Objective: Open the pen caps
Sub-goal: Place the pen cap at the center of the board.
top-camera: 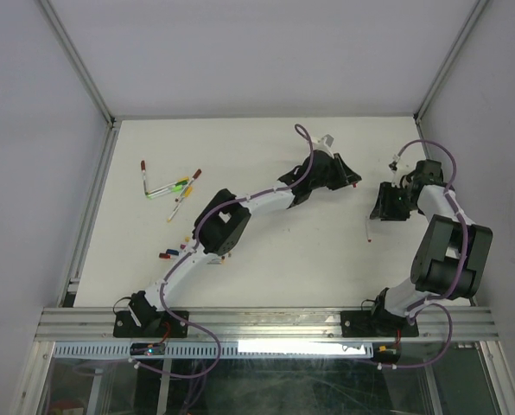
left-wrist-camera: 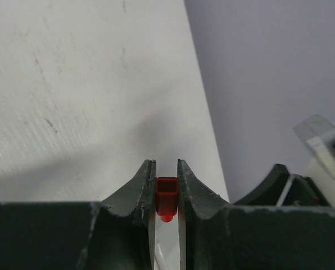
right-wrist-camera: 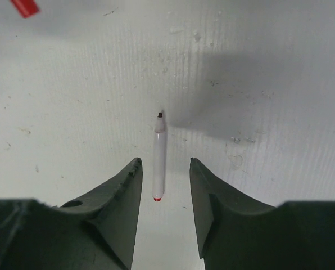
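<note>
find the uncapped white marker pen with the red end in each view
top external: the thin white uncapped marker pen with a red end lies right of centre, by the right tool.
left wrist: not in it.
right wrist: centre, lying between that tool's open fingers.
shared landmark: the white table.

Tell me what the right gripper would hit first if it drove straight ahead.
Probably the uncapped pen lying on the table: in the wrist view it lies lengthwise in the gap of the open right gripper. How far below is unclear.
</note>
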{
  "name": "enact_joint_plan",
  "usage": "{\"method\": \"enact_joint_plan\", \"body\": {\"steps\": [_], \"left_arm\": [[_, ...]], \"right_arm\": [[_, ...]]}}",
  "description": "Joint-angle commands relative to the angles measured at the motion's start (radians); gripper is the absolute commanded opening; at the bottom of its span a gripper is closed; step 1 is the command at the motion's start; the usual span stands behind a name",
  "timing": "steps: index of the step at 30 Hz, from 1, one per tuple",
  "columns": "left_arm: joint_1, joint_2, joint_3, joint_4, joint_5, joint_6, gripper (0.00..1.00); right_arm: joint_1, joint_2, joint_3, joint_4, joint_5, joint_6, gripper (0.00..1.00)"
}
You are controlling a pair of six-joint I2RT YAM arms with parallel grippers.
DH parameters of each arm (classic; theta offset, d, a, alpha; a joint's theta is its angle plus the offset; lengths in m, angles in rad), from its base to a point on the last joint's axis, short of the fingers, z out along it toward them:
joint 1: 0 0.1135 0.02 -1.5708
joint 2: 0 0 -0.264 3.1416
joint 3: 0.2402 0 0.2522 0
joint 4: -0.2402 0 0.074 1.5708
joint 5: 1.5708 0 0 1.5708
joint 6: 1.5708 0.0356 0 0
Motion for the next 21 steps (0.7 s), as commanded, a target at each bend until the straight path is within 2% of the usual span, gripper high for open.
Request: {"method": "enact_joint_plan", "body": {"steps": [1, 6, 21], "left_arm": [[-0.039, 0.045, 0.134, -0.161, -0.101, 0.077, 0.00], [-0.070, 0.045, 0.138, -0.213, -0.225, 0.174, 0.00], [-0.131, 0.134, 0.236, -0.223, -0.369, 0.282, 0.00]], "right_arm": [[-0.019, -0.011, 0.034, 0.040, 0.011, 0.017, 0.42], [-0.030, -0.022, 0.031, 0.043, 0.005, 0.020, 0.42], [-0.045, -0.033, 0.026, 0.041, -0.020, 0.023, 0.42]]}}
